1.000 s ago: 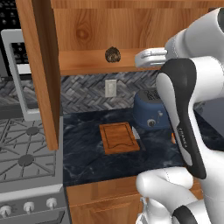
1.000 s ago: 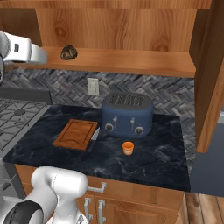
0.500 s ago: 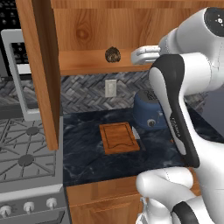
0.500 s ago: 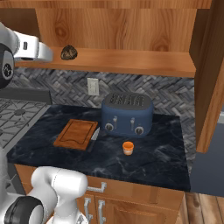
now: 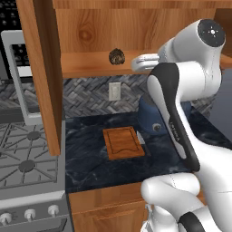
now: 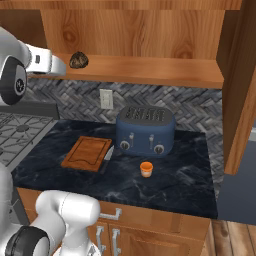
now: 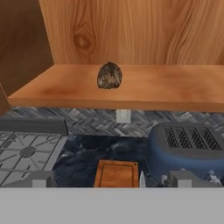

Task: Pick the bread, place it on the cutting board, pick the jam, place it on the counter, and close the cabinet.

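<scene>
**Q:** Gripper position and state?

**A:** Its fingers (image 7: 38,180) stand wide apart with nothing between them, level with the cabinet (image 5: 38,68) shelf and facing the bread (image 7: 109,75) from a short way off.

**Q:** Where do the task's things sit?

**A:** That dark lump rests on the open cabinet's inner shelf. Below, on the counter (image 6: 180,175), the cutting board (image 6: 87,153) lies bare, left of a blue toaster (image 6: 145,131). The jam (image 6: 146,169) stands on the stone just in front of the toaster. A gas stove (image 5: 27,158) sits at the left.
</scene>
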Tool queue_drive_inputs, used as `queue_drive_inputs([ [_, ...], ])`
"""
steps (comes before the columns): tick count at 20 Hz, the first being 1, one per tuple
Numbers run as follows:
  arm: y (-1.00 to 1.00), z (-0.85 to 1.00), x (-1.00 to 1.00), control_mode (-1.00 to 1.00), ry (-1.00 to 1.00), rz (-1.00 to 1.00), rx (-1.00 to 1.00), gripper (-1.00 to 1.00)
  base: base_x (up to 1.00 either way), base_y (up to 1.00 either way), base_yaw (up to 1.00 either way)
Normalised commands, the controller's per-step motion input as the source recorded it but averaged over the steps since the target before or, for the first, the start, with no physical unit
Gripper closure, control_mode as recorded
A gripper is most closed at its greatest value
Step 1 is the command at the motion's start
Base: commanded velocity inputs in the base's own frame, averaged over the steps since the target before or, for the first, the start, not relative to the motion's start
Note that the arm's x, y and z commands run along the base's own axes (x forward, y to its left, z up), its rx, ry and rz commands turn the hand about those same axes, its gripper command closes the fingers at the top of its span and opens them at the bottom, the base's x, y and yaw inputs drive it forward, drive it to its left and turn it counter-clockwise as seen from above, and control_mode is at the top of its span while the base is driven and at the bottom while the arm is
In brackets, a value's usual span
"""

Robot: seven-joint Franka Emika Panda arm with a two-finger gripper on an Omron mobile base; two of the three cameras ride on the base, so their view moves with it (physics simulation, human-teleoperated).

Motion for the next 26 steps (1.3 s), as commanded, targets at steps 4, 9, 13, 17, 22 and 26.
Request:
queue_drive_inputs([
  [4, 0.0, -0.01, 0.25, -1.0, -0.03, 0.0, 0.0, -1.0, 0.0, 0.0, 0.0],
  [9, 0.04, 0.0, 0.27, -1.0, -0.02, 0.0, 0.0, -1.0, 0.0, 0.0, 0.0],
  [13, 0.1, 0.0, 0.25, -1.0, 0.0, 0.0, 0.0, -1.0, 0.0, 0.0, 0.0],
  [17, 0.09, 0.0, 0.29, -1.0, 0.0, 0.0, 0.0, -1.0, 0.0, 0.0, 0.0],
  [22, 0.03, 0.0, 0.29, -1.0, 0.0, 0.0, 0.0, -1.0, 0.0, 0.0, 0.0],
  [26, 0.01, 0.0, 0.28, -1.0, 0.0, 0.0, 0.0, -1.0, 0.0, 0.0, 0.0],
])
